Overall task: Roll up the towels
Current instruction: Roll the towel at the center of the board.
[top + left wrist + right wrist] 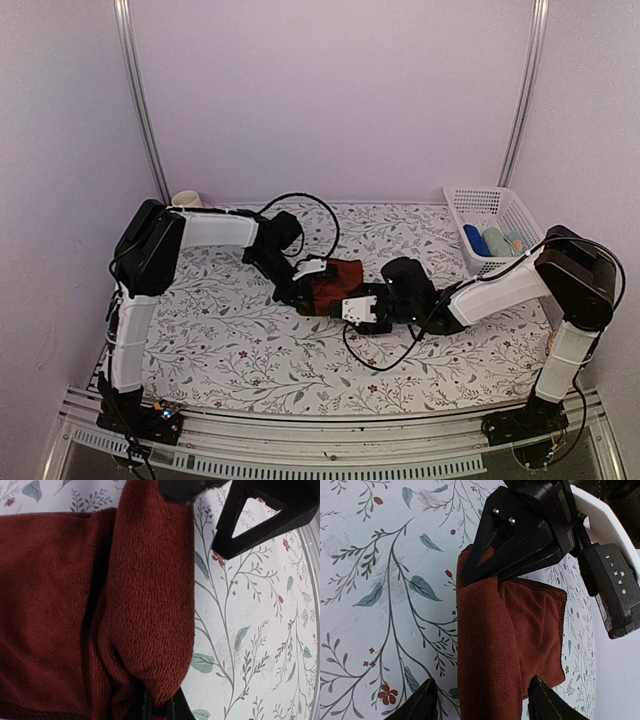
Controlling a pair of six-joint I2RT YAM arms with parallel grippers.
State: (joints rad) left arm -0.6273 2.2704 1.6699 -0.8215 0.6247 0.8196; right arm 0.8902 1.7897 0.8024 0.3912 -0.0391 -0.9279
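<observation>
Floral table cover (230,350) lies under the maroon towel (338,282), which sits mid-table. White basket (490,205) is well off to the towel's right and behind it. A light-blue towel (497,242) is in the basket and looks already rolled. The maroon towel is part rolled: a thick roll along one edge, a flat flap beside it. Left gripper (470,575) is clamped on the roll's far end. Right gripper (482,700) is at the near end, jaws apart, straddling the roll with a gap on each side and nothing gripped.

Risks:
- The roll looks loose, and it likely springs open if the left lets go early.
- The right closing may catch the flap or the cover and drag it.
- The grippers are close together and could bump.
</observation>
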